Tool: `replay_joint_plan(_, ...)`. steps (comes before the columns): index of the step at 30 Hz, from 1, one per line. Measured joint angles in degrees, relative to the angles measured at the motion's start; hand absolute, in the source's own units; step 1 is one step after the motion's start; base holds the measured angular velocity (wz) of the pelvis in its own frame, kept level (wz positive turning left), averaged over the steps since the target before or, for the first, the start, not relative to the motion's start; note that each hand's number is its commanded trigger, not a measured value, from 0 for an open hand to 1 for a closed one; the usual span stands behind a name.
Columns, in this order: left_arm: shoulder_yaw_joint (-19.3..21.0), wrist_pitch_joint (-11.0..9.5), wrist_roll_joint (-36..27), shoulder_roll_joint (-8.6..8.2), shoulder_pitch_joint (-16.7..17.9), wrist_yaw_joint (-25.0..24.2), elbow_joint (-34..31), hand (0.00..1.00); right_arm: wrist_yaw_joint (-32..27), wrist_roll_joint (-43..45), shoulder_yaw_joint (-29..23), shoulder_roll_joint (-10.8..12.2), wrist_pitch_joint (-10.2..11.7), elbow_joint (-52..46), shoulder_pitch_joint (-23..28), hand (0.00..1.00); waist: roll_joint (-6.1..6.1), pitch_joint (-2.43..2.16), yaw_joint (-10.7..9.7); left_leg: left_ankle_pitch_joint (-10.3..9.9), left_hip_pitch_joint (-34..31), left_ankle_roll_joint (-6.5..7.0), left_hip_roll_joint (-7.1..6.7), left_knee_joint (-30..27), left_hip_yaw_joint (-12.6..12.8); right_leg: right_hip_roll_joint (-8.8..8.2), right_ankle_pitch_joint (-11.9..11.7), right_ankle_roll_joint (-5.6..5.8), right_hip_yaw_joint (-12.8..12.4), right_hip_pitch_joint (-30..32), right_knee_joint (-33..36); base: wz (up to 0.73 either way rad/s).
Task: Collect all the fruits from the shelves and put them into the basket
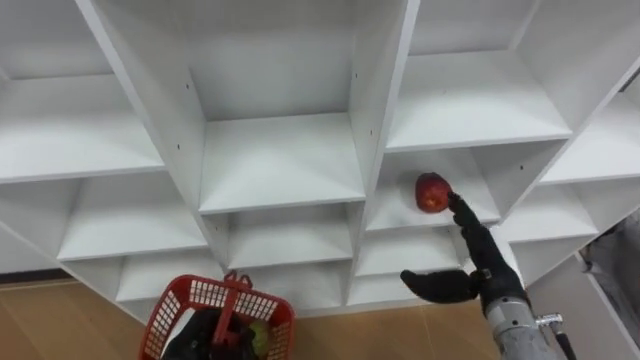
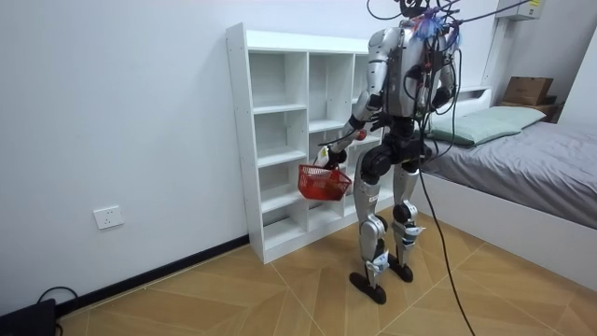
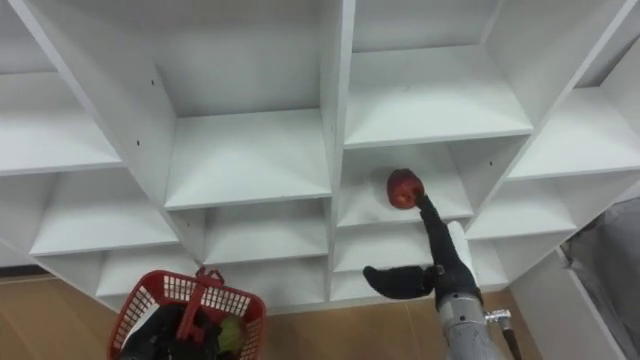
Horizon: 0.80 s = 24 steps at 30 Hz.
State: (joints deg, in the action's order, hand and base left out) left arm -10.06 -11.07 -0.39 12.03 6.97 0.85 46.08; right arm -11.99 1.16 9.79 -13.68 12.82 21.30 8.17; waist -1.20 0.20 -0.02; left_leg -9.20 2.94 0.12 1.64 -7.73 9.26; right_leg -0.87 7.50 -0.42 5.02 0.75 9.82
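I stand upright on the wooden floor, close in front of the white closet, an open unit of shelves split by upright boards into many compartments. In the room view a bed lies behind me, on the room view's right.

The red apple sits on a shelf in the column just right of the middle upright, in the compartment under the broad upper shelf board. It rests on the board, apart from the compartment's side walls.

My right hand reaches up and forward from the lower right into that same compartment. Its fingers are stretched out straight and released, not wrapped round anything. The tips meet the lower right side of the apple, touching it or all but touching it. The thumb stands out wide to the left, well apart from the fruit. The apple is not grasped.

My left hand is low at the lower left, clenched on the handle of the red basket, which hangs from it in front of the lower shelves. The basket has a mesh wall and an upright red handle. Inside it, beside the dark shape of my hand, lies a green fruit against the right wall. What else lies in the basket I cannot make out.
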Motion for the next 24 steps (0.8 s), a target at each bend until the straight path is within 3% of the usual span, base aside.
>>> replay_joint_plan(6,0.9,0.0,0.0,0.13,0.5,0.8,0.0,1.00,-1.5,-3.5,-2.5,0.1,0.0,-0.2,-0.3,0.00,-0.75,0.57,-0.8,0.0,0.6,-0.02,0.00,0.1,0.2,0.04,0.0,0.04,-0.1,-0.9,-0.1,0.00)
replay_joint_plan(17,1.0,0.1,0.1,0.13,1.0,1.1,0.0,1.00,-1.8,-7.5,-2.7,0.0,0.0,-0.1,-0.4,0.00,-0.60,0.38,-1.0,-0.1,0.8,-0.08,0.06,0.2,0.4,0.19,0.0,0.02,-0.3,-0.5,-0.1,0.00)
replay_joint_plan(24,1.0,0.8,0.1,0.04,1.8,-0.3,0.0,1.00,-1.6,-10.4,-2.6,-0.2,-0.1,1.5,-1.0,0.00,-0.50,0.20,0.5,-0.3,1.6,-0.17,0.27,0.2,1.0,0.25,-0.1,-0.06,-0.1,-1.2,-0.2,-0.03)
